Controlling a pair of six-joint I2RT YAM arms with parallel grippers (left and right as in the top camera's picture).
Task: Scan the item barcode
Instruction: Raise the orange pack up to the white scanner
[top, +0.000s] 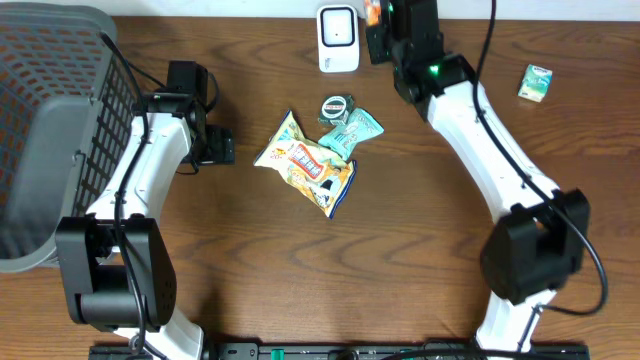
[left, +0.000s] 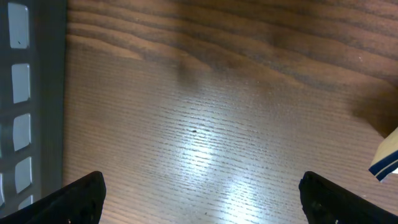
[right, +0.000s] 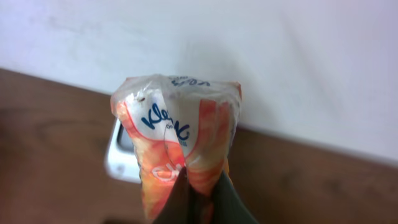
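**A:** How is the light from overhead?
**B:** Even and fairly bright. The worktop (top: 260, 280) shows crisp grain, the arms throw only soft, short shadows, and the snack bag (top: 305, 165) has a slight sheen.
**A:** The left wrist view?
**B:** Softer. A broad white glare sits mid-frame on the wood, the far part is darker, and the fingers (left: 74, 199) of the left gripper (left: 202, 190) are dark blurs in the lower corners.
**A:** Right wrist?
**B:** The tissue pack (right: 177, 143) is close and slightly blurred, its plastic glinting. The wall (right: 298, 62) behind is washed pale and the wood below is dim and unfocused
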